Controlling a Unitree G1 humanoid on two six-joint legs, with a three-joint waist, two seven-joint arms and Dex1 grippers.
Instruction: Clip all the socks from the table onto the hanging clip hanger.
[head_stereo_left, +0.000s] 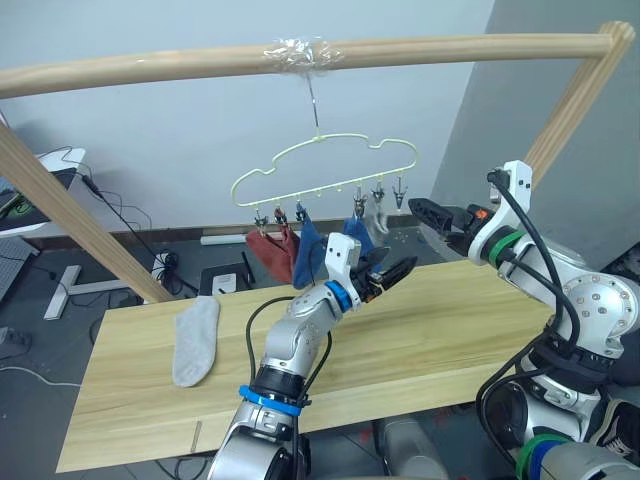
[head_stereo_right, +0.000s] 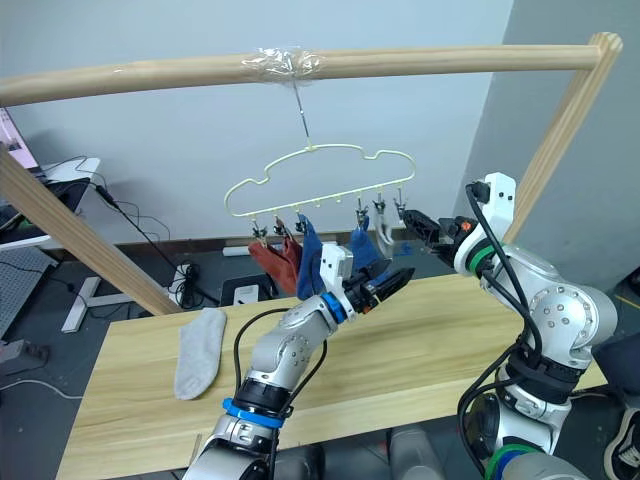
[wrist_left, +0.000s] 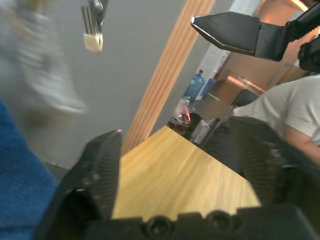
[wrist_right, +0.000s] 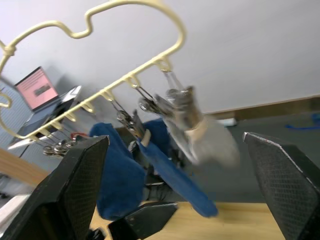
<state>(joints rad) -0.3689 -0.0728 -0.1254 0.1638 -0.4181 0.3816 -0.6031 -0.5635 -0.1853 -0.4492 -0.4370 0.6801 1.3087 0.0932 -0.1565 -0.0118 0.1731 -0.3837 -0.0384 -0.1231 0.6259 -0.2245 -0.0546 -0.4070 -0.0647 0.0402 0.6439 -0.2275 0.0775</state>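
Five socks look clipped on the hanger (head_stereo_left: 330, 170), upper centre of frame: two rust red (head_stereo_left: 272, 248), two blue (head_stereo_left: 310, 245), one light grey (head_stereo_left: 378, 226) near the right end. The rightmost clip (head_stereo_left: 399, 191) hangs empty. One grey sock (head_stereo_left: 196, 340) is left, flat on the table (head_stereo_left: 450, 330) at lower left. Left gripper (head_stereo_left: 392, 275) sits mid-frame just below the hung socks, jaws apart, nothing held. Right gripper (head_stereo_left: 432, 213) is right of the hanger, jaws wide, empty. The pole frame (head_stereo_left: 150, 66), floor cables and a seated person in the left wrist view are all clear of the path.
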